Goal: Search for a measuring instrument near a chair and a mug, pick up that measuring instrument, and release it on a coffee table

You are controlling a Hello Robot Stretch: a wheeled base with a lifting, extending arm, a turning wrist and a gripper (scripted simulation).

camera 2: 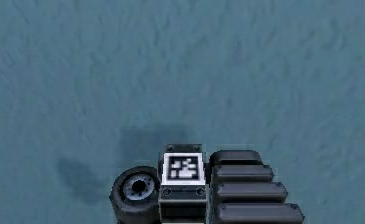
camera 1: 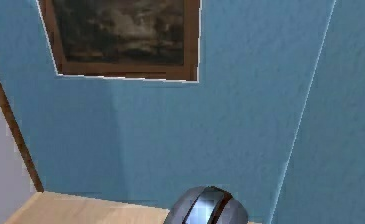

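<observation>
Low in the arm side view, the pincer [camera 2: 138,192] sits left of a white marker square [camera 2: 185,168], against a blue wall [camera 2: 180,70]. Whether it holds something I cannot tell, nor where the measuring instrument lies. Farther, upper left of the forward view, a painting [camera 1: 120,35] hangs.

Even, soft light, blue wall [camera 2: 180,60] mottled, faint shadow patches low

framed painting [camera 1: 122,38], blue wall [camera 1: 240,120], rounded grey object [camera 1: 208,208]

A room in a home, with blue walls [camera 1: 240,120], a framed painting [camera 1: 120,38] and pale wooden floor [camera 1: 80,210]
</observation>
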